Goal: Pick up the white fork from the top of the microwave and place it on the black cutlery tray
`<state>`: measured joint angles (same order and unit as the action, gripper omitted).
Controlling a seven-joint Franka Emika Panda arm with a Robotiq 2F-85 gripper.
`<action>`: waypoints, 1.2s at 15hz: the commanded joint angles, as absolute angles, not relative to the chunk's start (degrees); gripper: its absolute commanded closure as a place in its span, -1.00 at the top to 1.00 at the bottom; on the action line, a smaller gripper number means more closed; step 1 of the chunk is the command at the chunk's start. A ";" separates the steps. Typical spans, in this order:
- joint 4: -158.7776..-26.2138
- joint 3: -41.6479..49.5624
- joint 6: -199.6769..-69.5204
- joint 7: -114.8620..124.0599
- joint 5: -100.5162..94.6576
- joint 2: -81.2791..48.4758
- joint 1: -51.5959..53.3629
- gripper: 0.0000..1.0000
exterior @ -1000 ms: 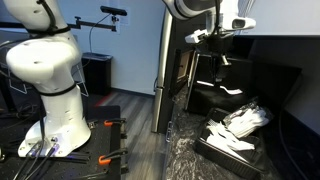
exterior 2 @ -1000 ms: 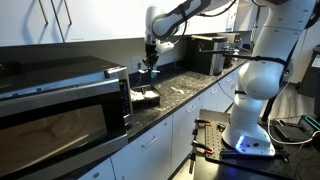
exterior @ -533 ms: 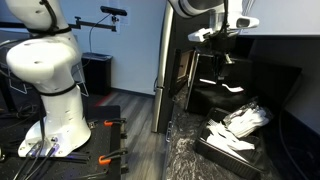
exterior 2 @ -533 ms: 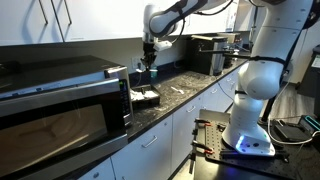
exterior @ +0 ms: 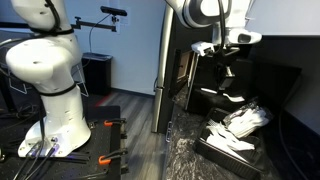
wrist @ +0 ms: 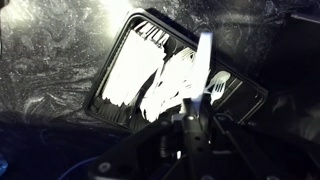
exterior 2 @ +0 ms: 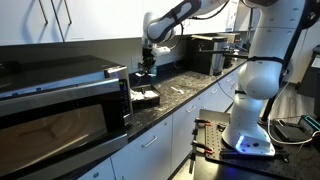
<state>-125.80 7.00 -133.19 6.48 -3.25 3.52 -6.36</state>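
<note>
My gripper (wrist: 197, 118) is shut on the white fork (wrist: 203, 60), a thin white strip that sticks out past the fingertips. It hangs above the black cutlery tray (wrist: 108, 70), which holds a heaped pile of white cutlery (wrist: 150, 80). In both exterior views the gripper (exterior: 226, 70) (exterior 2: 148, 68) points down over the tray (exterior: 206, 148) (exterior 2: 143, 102) on the dark marbled counter. The microwave (exterior 2: 60, 100) stands beside the tray, with its glossy front facing the camera.
A tall dark cabinet (exterior: 180, 75) stands behind the tray. A dark appliance (exterior 2: 205, 55) sits further along the counter (exterior 2: 185, 90). My white base (exterior: 50, 80) stands on a black board.
The gripper has come down a little toward the tray with the fork still in it. Nothing else has moved.
</note>
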 commanded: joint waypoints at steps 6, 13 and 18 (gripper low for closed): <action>-124.91 7.49 -141.58 13.79 -1.58 -5.11 -7.04 -0.95; -124.32 9.72 -147.60 20.50 -2.61 -11.59 -6.92 -0.95; -121.90 10.81 -147.66 19.55 -1.34 -15.79 -6.95 -0.95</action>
<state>-124.64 10.38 -147.59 18.56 -1.95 -13.08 -7.22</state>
